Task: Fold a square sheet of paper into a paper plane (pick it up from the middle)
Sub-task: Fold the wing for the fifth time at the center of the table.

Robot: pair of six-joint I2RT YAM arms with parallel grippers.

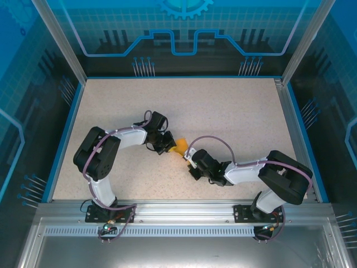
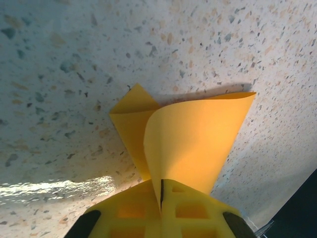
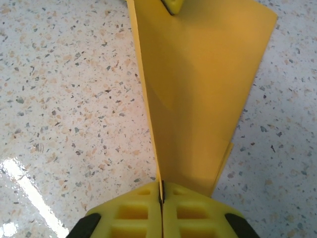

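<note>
My left end effector [image 2: 161, 185] and right end effector [image 3: 161, 188], each clamped shut on opposite ends of the folded orange paper sheet [image 3: 198, 99], over the speckled bench [image 1: 234, 106].

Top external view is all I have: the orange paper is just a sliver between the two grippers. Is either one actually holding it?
Observer: Yes. In the left wrist view the left gripper is shut on the square sheet of paper, which is pinched in the seam between its yellow fingers.
Operator: And the right one?
Observer: The right gripper is shut on it as well. The sheet runs straight away from its jaws.
Operator: Is the sheet flat or folded?
Observer: Folded over. The left wrist view shows a curled front layer with a second, pointed layer behind it.
</note>
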